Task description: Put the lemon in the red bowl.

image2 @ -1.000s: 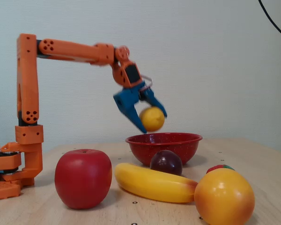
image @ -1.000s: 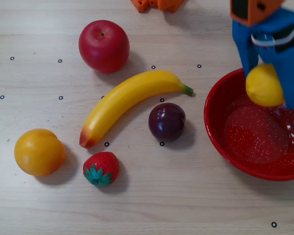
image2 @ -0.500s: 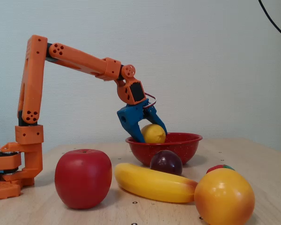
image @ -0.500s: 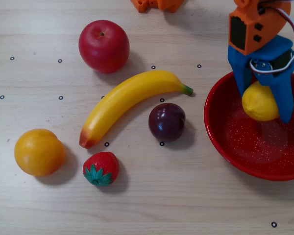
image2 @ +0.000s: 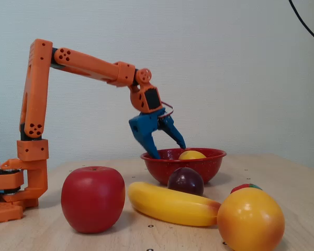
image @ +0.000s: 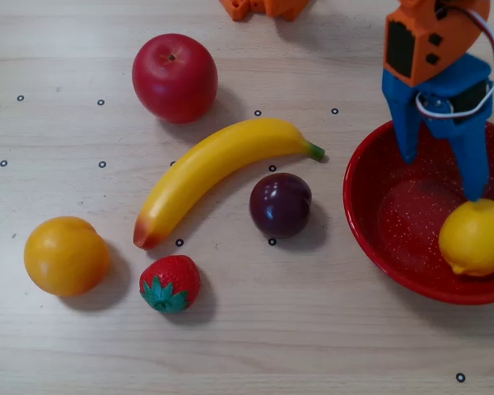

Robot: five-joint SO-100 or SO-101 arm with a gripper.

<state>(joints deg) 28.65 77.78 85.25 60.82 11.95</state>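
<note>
The lemon (image: 476,237) is a small bright yellow oval with a nub. It lies inside the red bowl (image: 370,226) at the right side of the overhead view. In the fixed view only the lemon's top (image2: 191,155) shows above the bowl's rim (image2: 162,157). My gripper (image: 442,174) has blue fingers and an orange wrist. It hangs open and empty just above the bowl, next to the lemon but apart from it. In the fixed view the gripper (image2: 168,148) has its jaws spread over the bowl's rim.
On the wooden table lie a red apple (image: 174,76), a banana (image: 214,173), a dark plum (image: 281,205), a strawberry (image: 170,283) and a round yellow-orange fruit (image: 66,256). The arm's orange base (image2: 13,183) stands at the left of the fixed view.
</note>
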